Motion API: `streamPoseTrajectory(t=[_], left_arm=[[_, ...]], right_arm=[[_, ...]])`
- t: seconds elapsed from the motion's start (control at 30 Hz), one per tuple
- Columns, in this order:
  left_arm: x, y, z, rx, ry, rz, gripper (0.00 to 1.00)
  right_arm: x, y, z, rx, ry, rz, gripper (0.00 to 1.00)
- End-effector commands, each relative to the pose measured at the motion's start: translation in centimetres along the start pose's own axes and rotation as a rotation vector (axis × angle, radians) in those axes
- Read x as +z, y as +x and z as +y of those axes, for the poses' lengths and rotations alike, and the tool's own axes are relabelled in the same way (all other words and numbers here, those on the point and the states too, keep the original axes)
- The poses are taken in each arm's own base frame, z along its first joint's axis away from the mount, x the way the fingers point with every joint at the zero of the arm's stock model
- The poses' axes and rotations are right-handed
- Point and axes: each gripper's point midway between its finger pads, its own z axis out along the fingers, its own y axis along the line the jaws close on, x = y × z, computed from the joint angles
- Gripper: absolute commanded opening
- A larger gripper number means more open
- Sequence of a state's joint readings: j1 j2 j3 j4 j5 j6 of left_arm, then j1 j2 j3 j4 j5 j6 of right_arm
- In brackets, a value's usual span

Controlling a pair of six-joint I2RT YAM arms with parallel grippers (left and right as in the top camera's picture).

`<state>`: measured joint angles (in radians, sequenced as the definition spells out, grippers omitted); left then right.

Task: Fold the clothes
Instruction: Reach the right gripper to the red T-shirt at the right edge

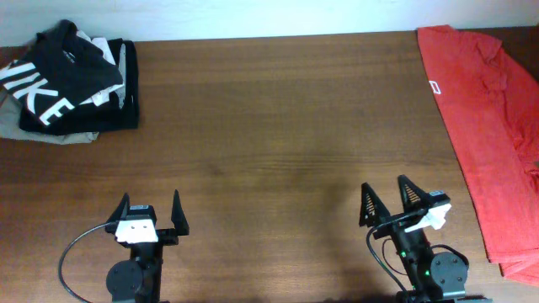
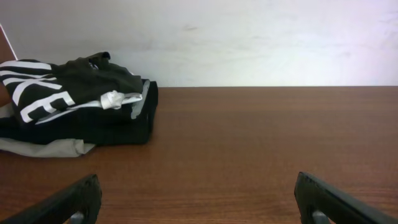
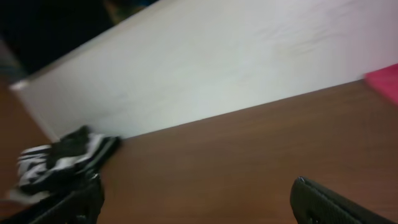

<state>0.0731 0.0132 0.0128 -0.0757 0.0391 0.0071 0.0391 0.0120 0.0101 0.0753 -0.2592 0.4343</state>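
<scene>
Garment under task, a red-orange T-shirt, lies spread out at the right end of the worktop, small white logo facing up, its right side cut off by the overhead view. Left fingers are spread wide and hold nothing, at the near edge. Right fingers are likewise spread and empty, near the T-shirt but not touching it. Stack of folded garments, black with white lettering on top, occupies the far left corner.

T-shirt partly beyond right edge
</scene>
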Motion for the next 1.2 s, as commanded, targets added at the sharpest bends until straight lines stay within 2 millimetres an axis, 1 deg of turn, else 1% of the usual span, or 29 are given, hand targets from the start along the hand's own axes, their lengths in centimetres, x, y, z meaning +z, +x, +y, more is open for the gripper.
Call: streamPoseTrajectory(t=[0.0,0.07,0.1,0.17,0.27,0.3,0.37,0.4,0.47,0.53,0.57,0.6,0.63,0.67,0.73,0.8,0.83,0.87,0.93,0.97,1.0,1.07,1.1,1.13,1.17], left_arm=[[0.0,0.3,0.3,0.012,-0.017,0.007,0.99],[0.0,0.3,0.3,0.012,-0.017,0.007,0.99],[0.0,0.3,0.3,0.012,-0.017,0.007,0.99],[0.0,0.3,0.3,0.012,-0.017,0.007,0.99],[0.0,0.3,0.3,0.012,-0.017,0.007,0.99],[0.0,0.3,0.3,0.012,-0.017,0.007,0.99],[0.0,0.3,0.3,0.012,-0.017,0.007,0.99],[0.0,0.3,0.3,0.012,-0.017,0.007,0.99],[0.0,0.3,0.3,0.012,-0.017,0.007,0.99],[0.0,0.3,0.3,0.012,-0.017,0.007,0.99],[0.0,0.3,0.3,0.012,-0.017,0.007,0.99],[0.0,0.3,0.3,0.012,-0.017,0.007,0.99],[0.0,0.3,0.3,0.012,-0.017,0.007,0.99],[0.0,0.3,0.3,0.012,-0.017,0.007,0.99],[0.0,0.3,0.3,0.012,-0.017,0.007,0.99],[0.0,0.3,0.3,0.012,-0.017,0.007,0.99],[0.0,0.3,0.3,0.012,-0.017,0.007,0.99],[0.0,0.3,0.3,0.012,-0.017,0.007,0.99],[0.0,0.3,0.3,0.012,-0.017,0.007,0.99],[0.0,0.3,0.3,0.012,-0.017,0.007,0.99],[0.0,0.3,0.3,0.012,-0.017,0.007,0.99],[0.0,0.3,0.3,0.012,-0.017,0.007,0.99],[0.0,0.3,0.3,0.012,-0.017,0.007,0.99],[0.0,0.3,0.3,0.012,-0.017,0.007,0.99],[0.0,0.3,0.3,0.012,-0.017,0.007,0.99]], right_arm=[[-0.2,-1.1,2.4,0.053,-0.125,-0.035,0.99],[-0.5,-4.1,3.0,0.021,-0.135,-0.163,0.99],[-0.8,-5.6,2.6,0.015,-0.105,-0.231,0.99],[-1.3,-7.9,1.1,0.018,0.007,-0.322,0.99],[-1.7,-11.3,0.5,-0.074,0.126,-0.387,0.99],[-1.4,-13.0,-0.2,-0.117,0.209,-0.397,0.99],[0.0,-14.8,-1.3,-0.195,0.326,-0.339,0.99],[1.6,-15.5,-2.6,-0.216,0.421,-0.262,0.98],[4.1,-16.3,-4.7,-0.242,0.56,-0.149,0.99],[7.5,-16.9,-6.6,-0.3,0.672,0.002,0.99],[9.6,-17.0,-7.5,-0.343,0.705,0.095,0.99],[11.9,-16.6,-8.8,-0.365,0.742,0.216,0.99],[13.5,-15.9,-9.9,-0.369,0.772,0.339,0.99],[14.2,-15.1,-10.7,-0.375,0.802,0.417,0.99],[15.5,-14.1,-12.1,-0.386,0.845,0.489,0.99],[16.5,-14.1,-15.2,-0.384,0.913,0.487,0.99],[16.9,-14.0,-16.4,-0.392,0.905,0.503,0.99],[17.3,-13.3,-18.7,-0.395,0.873,0.574,0.98],[16.3,-12.4,-24.1,-0.312,0.926,0.694,0.99],[15.9,-12.0,-27.5,-0.244,0.951,0.76,0.99],[16.1,-11.8,-29.7,-0.191,0.941,0.789,0.99],[17.2,-11.1,-32.8,-0.109,0.892,0.8,0.99],[17.5,-10.8,-33.8,-0.089,0.879,0.797,1.0],[17.8,-10.3,-35.7,-0.072,0.881,0.79,0.97],[18.0,-9.6,-37.3,-0.062,0.885,0.784,0.97]])
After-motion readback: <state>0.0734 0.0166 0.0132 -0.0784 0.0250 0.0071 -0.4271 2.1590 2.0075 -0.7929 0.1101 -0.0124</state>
